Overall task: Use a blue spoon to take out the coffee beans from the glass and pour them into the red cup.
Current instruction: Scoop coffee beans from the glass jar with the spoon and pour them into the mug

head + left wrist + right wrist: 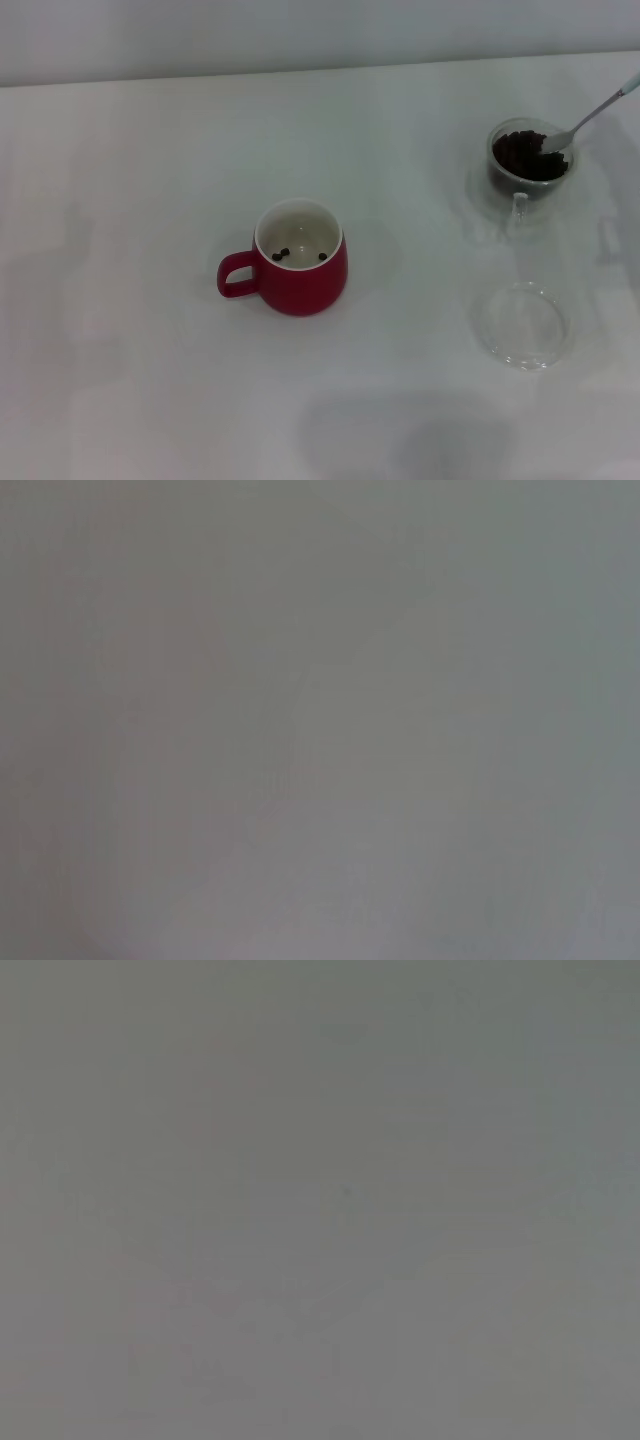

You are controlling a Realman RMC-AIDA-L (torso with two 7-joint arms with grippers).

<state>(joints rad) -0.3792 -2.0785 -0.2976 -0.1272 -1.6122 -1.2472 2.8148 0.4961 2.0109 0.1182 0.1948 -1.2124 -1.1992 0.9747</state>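
the glass (529, 160) sits far right on the white table (150, 380), heaped with dark coffee beans (522, 153), the blue spoon (590, 118) dipping its bowl in. the red cup (296, 260), mid-table, holds a few beans. no gripper shows, so i can't tell either grip.

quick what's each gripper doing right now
Left gripper: not in view.
Right gripper: not in view; blue spoon rests in the glass, its handle running off frame.
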